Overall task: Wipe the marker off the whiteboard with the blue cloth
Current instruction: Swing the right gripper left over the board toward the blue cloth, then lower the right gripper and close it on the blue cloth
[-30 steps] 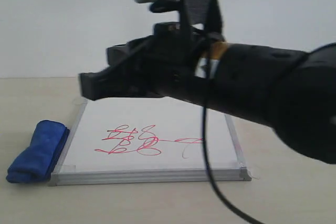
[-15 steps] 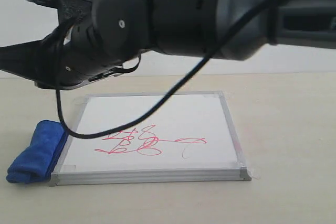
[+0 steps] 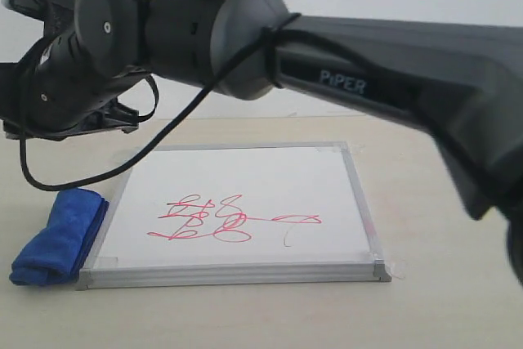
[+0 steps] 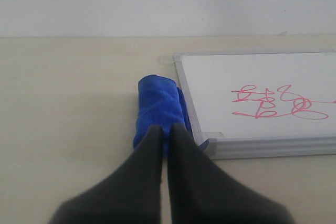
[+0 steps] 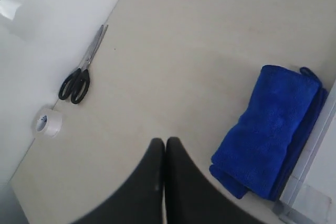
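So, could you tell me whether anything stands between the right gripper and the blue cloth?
Nothing visible does. Only bare tabletop separates the shut right gripper from the blue cloth, which lies beside the whiteboard. The scissors and tape roll lie well away from the cloth.

i log: blue cloth [image 3: 59, 237], fuzzy microfibre pile, matt. whiteboard [image 3: 245, 173], smooth white face with a slight sheen; frame [image 3: 237, 274], silver-grey metal, dull shine. table [image 3: 441, 226], matt beige, smooth. arm casing [image 3: 392, 79], black plastic, satin. scissors [image 5: 85, 66], bare metal blades, black handles. tape roll [image 5: 46, 121], white, smooth.
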`<action>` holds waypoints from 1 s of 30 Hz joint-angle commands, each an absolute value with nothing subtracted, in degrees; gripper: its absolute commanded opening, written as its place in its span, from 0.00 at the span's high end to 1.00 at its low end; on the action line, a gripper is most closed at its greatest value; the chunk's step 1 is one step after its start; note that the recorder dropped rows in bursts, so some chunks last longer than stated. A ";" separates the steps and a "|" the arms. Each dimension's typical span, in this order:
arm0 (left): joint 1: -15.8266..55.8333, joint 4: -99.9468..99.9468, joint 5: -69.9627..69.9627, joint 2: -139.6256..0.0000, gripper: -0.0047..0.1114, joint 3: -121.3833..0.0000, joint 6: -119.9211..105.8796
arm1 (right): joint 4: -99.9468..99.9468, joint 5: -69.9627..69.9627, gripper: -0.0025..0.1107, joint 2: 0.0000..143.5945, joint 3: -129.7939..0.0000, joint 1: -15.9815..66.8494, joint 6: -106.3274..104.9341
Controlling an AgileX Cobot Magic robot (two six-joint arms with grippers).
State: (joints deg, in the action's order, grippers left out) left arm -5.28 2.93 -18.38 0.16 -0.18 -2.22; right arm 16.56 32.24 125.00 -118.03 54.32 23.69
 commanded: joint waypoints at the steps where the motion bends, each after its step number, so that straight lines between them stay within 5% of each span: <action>1: -4.82 3.60 -18.02 0.00 0.93 0.00 -2.48 | 16.40 36.34 0.98 129.90 -124.30 54.44 26.72; 17: -4.82 3.60 -18.02 0.00 0.93 0.00 -2.48 | 14.50 45.37 0.95 140.50 -132.02 54.31 24.53; 21: -4.82 3.60 -18.02 0.00 0.93 0.00 -2.48 | 14.23 43.80 0.76 142.16 -132.02 54.22 24.53; 26: -4.82 3.60 -18.02 0.00 0.93 0.00 -2.48 | 14.54 40.40 0.34 144.15 -132.02 54.10 33.22; 30: -4.82 3.60 -18.02 0.00 0.93 0.00 -2.48 | 15.85 40.29 0.35 145.44 -132.02 53.16 36.49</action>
